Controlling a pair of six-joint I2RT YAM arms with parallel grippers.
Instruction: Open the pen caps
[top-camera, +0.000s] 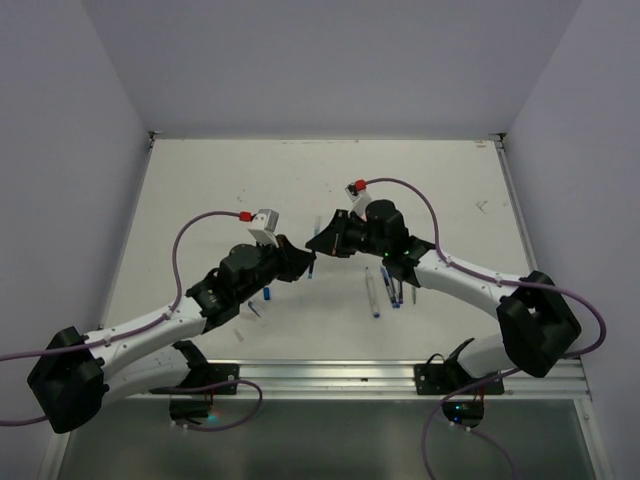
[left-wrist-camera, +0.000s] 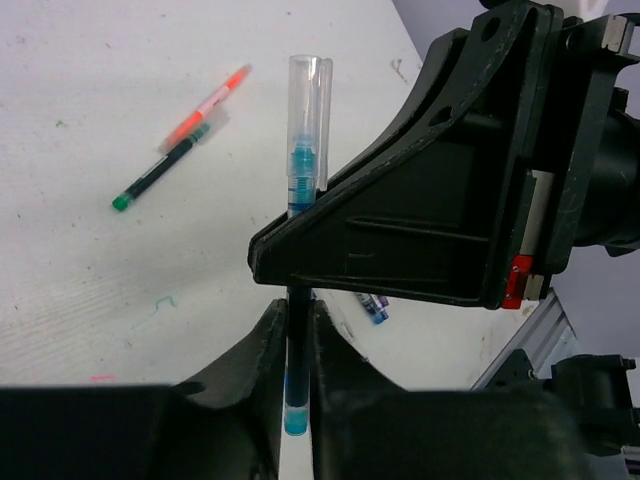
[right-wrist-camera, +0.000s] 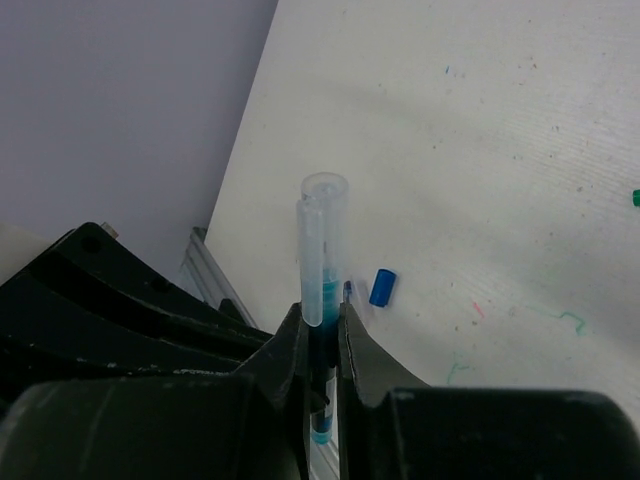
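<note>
A thin blue pen (left-wrist-camera: 290, 370) with a clear cap (left-wrist-camera: 308, 100) is held in the air between both grippers. My left gripper (left-wrist-camera: 298, 310) is shut on the barrel near its teal end. My right gripper (right-wrist-camera: 322, 320) is shut on the same pen (right-wrist-camera: 320, 430) just below the clear cap (right-wrist-camera: 322, 235), which sticks out past the fingers and sits on the pen. In the top view the left gripper (top-camera: 298, 262) and right gripper (top-camera: 322, 243) meet at mid-table. A loose blue cap (right-wrist-camera: 382, 287) lies on the table, also in the top view (top-camera: 268, 293).
An orange-red pen (left-wrist-camera: 210, 105) and a green pen (left-wrist-camera: 160, 175) lie together on the white table. About five more pens (top-camera: 385, 292) lie by and under the right arm. A metal rail (top-camera: 330, 375) runs along the near edge. Walls close in on three sides.
</note>
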